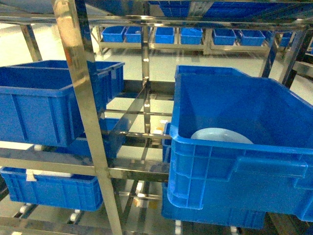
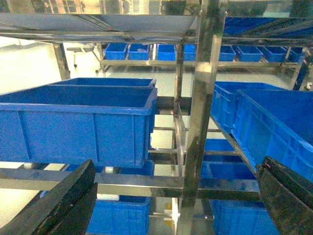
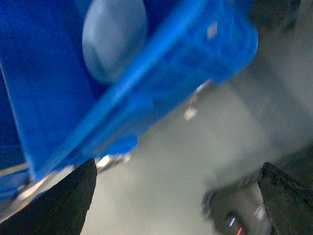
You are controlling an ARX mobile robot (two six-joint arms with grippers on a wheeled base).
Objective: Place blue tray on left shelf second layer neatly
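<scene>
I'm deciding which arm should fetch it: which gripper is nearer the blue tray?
Right. The right gripper hovers just outside the crate holding the blue tray; the left gripper faces the left shelf, no tray in its view.

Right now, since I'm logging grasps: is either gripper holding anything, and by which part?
Nothing is held. Both the left gripper and right gripper are open, and the blue tray lies in the crate.
</scene>
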